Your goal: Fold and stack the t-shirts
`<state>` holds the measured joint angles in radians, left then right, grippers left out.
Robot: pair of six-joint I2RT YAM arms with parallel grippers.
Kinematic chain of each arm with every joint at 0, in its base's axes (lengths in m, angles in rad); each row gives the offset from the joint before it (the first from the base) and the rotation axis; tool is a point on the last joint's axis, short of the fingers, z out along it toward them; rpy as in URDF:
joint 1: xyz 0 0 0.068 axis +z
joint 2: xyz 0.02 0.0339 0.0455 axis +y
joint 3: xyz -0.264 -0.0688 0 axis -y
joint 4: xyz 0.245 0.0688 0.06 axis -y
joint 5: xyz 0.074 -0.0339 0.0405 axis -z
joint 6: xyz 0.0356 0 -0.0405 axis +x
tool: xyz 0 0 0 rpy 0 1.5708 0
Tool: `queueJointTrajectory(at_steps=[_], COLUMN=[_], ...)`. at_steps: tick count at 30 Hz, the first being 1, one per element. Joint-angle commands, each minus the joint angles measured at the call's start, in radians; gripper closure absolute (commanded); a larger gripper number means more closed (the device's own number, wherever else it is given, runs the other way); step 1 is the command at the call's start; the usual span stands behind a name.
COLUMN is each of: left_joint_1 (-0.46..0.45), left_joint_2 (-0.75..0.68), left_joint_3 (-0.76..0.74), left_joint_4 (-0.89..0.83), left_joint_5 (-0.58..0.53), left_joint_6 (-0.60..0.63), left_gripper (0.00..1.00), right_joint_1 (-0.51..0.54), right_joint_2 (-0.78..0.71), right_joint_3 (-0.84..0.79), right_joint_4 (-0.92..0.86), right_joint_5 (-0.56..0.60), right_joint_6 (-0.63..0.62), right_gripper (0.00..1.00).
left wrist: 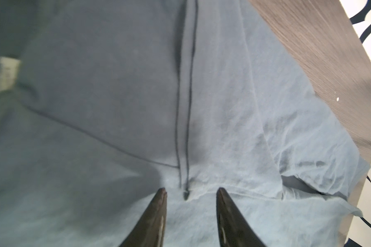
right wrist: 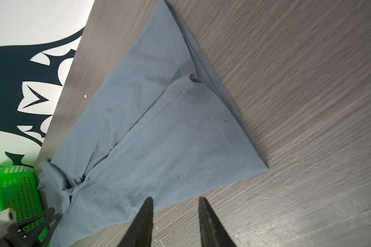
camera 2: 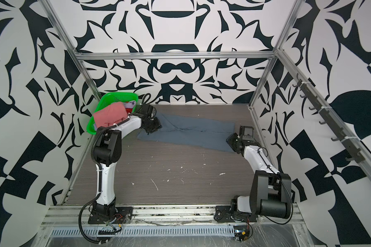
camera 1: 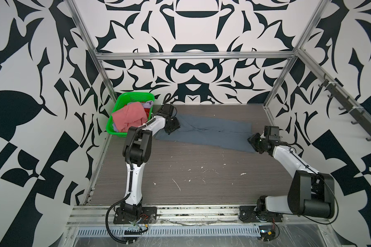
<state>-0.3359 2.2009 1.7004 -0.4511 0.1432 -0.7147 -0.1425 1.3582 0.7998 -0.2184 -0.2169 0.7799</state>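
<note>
four shirts, one basket, two claws, one table.

- grey shirt (camera 1: 204,133): folded into a long band, flat on the far half of the table (camera 1: 201,171), running from beside the basket towards the right wall; shown in both top views (camera 2: 191,132). two folded flaps met along a line down its middle. in the right wrist view (right wrist: 169,139) a stitched hem ran along its broad end and the other end was bunched near the basket. in the left wrist view (left wrist: 223,107) a dark ridge of cloth ran along it, with a white label (left wrist: 7,72) blurred at one side.
- pink shirt (camera 1: 130,116): crumpled, heaped on top in the basket (camera 2: 110,115).
- lavender shirt (camera 1: 148,104): in the basket behind the pink one, mostly hidden.
- red shirt (camera 1: 147,111): a small patch showing at the basket's right side.
- basket (camera 1: 135,94): green, perforated, far left corner of the table, tilted against the wall.
- left claw (camera 1: 170,130): low over the grey shirt's basket end; fingers parted by a narrow gap (left wrist: 191,192), the ridge's end between the tips, not pinched.
- right claw (camera 1: 250,141): at the grey shirt's near right corner; fingers narrowly parted (right wrist: 175,201), one tip over the cloth edge, one over bare table, gripping nothing.
</note>
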Motion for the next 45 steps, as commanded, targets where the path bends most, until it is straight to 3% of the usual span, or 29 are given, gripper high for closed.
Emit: queueJointTrajectory(at_steps=[1,10,19,25,29,38,40,43,45], left_joint_1=[-0.013,-0.029,-0.038,-0.042,-0.057,-0.093,-0.096,-0.095,-0.095], left_joint_2=[0.034,0.08,0.076,0.047,0.067,0.177,0.193,0.198,0.184], left_joint_3=[0.046,0.096,0.106,0.115,0.197,0.375,0.395,0.408,0.412], left_joint_4=[-0.042,-0.083,-0.058,0.02,0.044,0.078,0.096,0.131,0.106], left_joint_5=[-0.021,-0.062,-0.039,0.022,0.087,0.119,0.126,0.164,0.117], left_joint_6=[-0.018,-0.025,-0.009,0.002,0.003,-0.041,-0.042,-0.012,0.033], left_gripper=[0.59,0.68,1.0,1.0,1.0,1.0,0.94,0.65,0.54], right_joint_1=[0.003,0.003,0.004,0.003,0.003,0.004,0.003,0.003,0.003], right_joint_2=[-0.007,-0.01,-0.007,-0.011,-0.006,0.022,0.029,0.039,0.041], right_joint_3=[-0.008,-0.001,0.01,0.013,0.017,0.018,0.017,0.015,0.013], right_joint_4=[0.014,0.01,0.008,-0.001,-0.002,0.002,0.002,0.001,0.001], right_joint_5=[0.019,0.03,0.036,0.05,0.048,0.048,0.048,0.045,0.045], right_joint_6=[-0.002,-0.008,-0.01,-0.012,-0.013,-0.018,-0.018,-0.017,-0.016], right_gripper=[0.62,0.62,0.62,0.62,0.62,0.62,0.62,0.62,0.62])
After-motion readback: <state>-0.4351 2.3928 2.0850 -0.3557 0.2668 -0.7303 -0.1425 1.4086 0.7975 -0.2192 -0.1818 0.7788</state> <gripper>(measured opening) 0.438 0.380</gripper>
